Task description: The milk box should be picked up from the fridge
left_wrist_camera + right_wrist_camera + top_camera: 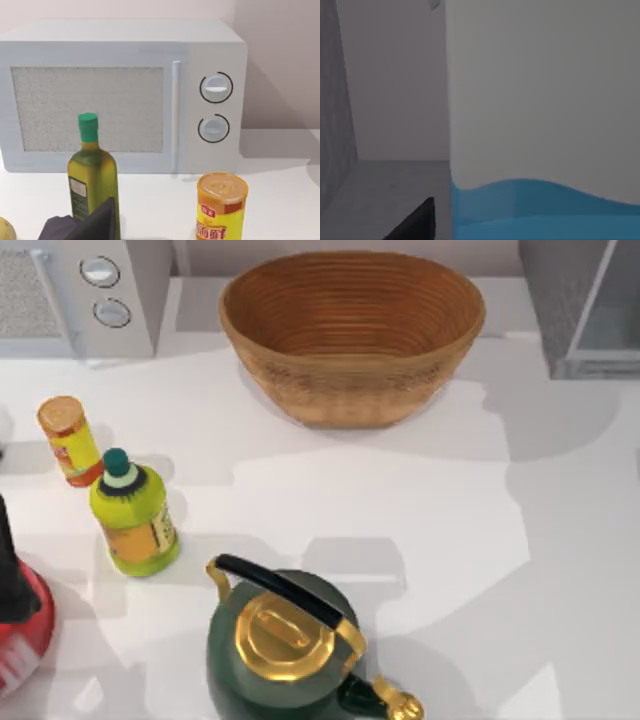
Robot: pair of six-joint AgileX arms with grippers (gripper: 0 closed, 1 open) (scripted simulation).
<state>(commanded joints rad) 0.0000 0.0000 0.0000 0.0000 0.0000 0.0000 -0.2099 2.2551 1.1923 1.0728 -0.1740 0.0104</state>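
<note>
The milk box (540,110) stands very close in the right wrist view, white above a wavy edge and sky-blue below. Around it are the dim grey inner walls and floor of the fridge (395,100). A dark part of my right gripper (417,222) shows low beside the carton's near edge, and I cannot tell whether it touches the carton. In the top view the fridge (585,310) is a dark-grey cabinet at the back right corner. A dark part of my left gripper (85,225) hangs in front of an olive-oil bottle (92,175) at the left side.
A large woven basket (352,330) sits at the back middle. A light-grey microwave (80,290) stands at the back left. An orange-capped can (68,440), a yellow-green bottle (133,515), a red object (20,630) and a dark-green kettle (290,640) crowd the left and front.
</note>
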